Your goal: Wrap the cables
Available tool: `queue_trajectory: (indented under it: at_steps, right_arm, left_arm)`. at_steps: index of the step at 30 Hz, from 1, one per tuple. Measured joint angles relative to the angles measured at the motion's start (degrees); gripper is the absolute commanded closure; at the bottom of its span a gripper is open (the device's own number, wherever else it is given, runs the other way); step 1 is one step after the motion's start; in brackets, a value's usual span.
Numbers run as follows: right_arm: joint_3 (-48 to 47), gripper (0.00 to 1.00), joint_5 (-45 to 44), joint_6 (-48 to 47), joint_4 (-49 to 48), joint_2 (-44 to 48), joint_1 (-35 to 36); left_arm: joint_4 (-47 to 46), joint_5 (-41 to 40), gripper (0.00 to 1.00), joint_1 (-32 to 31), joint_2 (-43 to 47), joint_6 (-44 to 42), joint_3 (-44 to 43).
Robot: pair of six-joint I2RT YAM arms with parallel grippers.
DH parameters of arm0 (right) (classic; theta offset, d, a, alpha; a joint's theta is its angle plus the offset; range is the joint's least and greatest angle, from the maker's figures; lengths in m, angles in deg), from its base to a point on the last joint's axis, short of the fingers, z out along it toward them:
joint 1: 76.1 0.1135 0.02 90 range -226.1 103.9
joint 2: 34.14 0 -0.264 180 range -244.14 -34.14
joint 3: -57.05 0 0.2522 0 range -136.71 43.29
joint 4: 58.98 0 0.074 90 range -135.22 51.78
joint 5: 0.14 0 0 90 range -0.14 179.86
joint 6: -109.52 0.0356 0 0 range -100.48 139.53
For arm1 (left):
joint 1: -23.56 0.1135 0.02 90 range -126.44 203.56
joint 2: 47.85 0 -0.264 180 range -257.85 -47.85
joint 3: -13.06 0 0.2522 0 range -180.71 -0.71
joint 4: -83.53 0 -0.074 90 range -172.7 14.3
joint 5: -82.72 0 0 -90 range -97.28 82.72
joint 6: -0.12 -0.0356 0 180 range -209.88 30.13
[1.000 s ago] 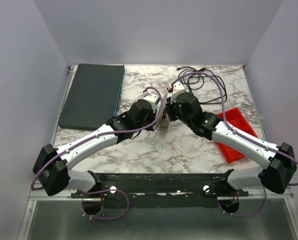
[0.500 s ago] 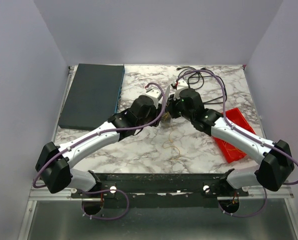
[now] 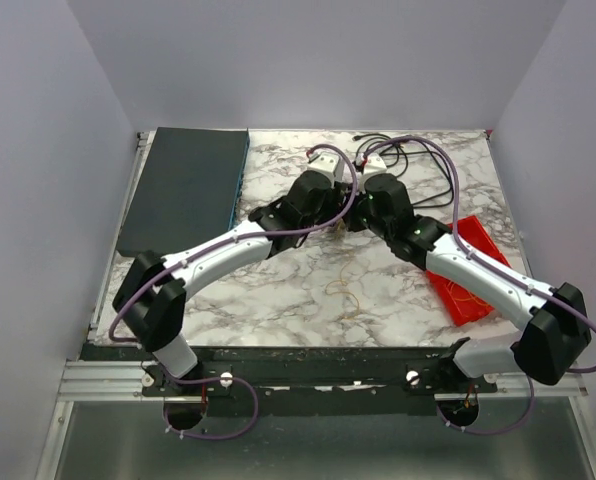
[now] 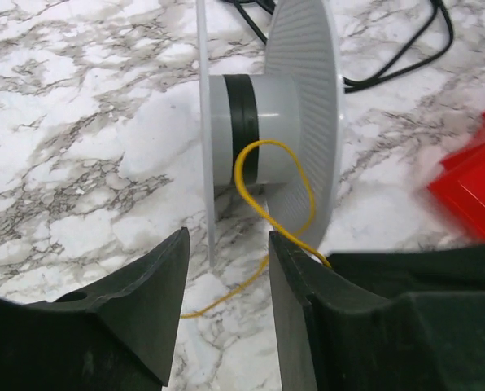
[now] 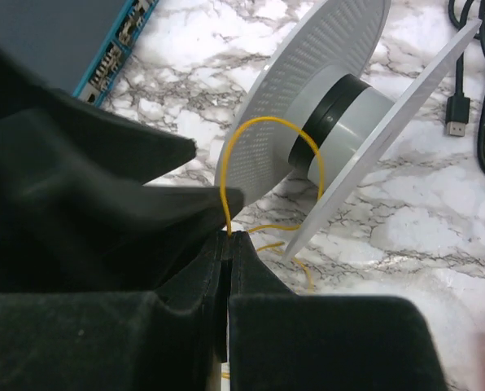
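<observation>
A white marble-patterned table (image 3: 278, 300) fills the middle of the overhead frame. On it, a dark flat rectangular slab (image 3: 183, 190) lies upper left, a red plastic tray (image 3: 478, 240) at the right edge and a black cord with plugs (image 5: 457, 106) upper right. A grey plastic spool (image 4: 263, 130) rests upper centre. A thin yellow wire (image 4: 238, 175) loops over its core, passes beside the left gripper (image 4: 226, 301) and runs into the right gripper (image 5: 229, 244).

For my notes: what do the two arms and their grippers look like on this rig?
The left arm and right arm have white links between bulky black joint housings, with a purple hose running along each. The left gripper and right gripper have matte black, wedge-shaped fingers.
</observation>
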Motion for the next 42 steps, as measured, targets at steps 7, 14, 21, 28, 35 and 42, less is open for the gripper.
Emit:
queue_trajectory:
  at_steps: [7, 14, 21, 28, 35, 42]
  right_arm:
    - [-1.1, 0.99, -2.0, 2.3, 0.5, 0.8, -0.1]
    - [-1.2, 0.99, -4.9, 3.9, 3.3, 2.9, -0.2]
    - [-5.5, 0.99, -4.1, 4.5, 7.4, 5.8, -0.2]
    - [-10.8, 0.99, 3.1, 5.6, 9.9, 7.7, -0.2]
    - [-10.9, 0.99, 11.1, 5.9, 10.0, 7.2, -0.2]
    - [-9.7, 0.99, 15.3, 5.6, 9.0, 6.4, -0.2]
  left_arm:
    - [-1.3, -1.3, 0.78, 3.4, -12.2, -1.0, -9.5]
    - [-2.3, -1.1, 1.0, 4.1, -17.5, -3.8, -13.7]
    - [1.3, 0.3, 1.0, 3.9, -12.0, -5.4, -9.7]
    - [7.0, 1.0, 1.0, 0.3, 8.1, -3.6, 4.0]
    - [7.3, 0.5, 1.0, -4.8, 15.1, 0.0, 13.8]
    - [6.0, -2.2, 1.0, -5.7, 15.5, 1.4, 16.3]
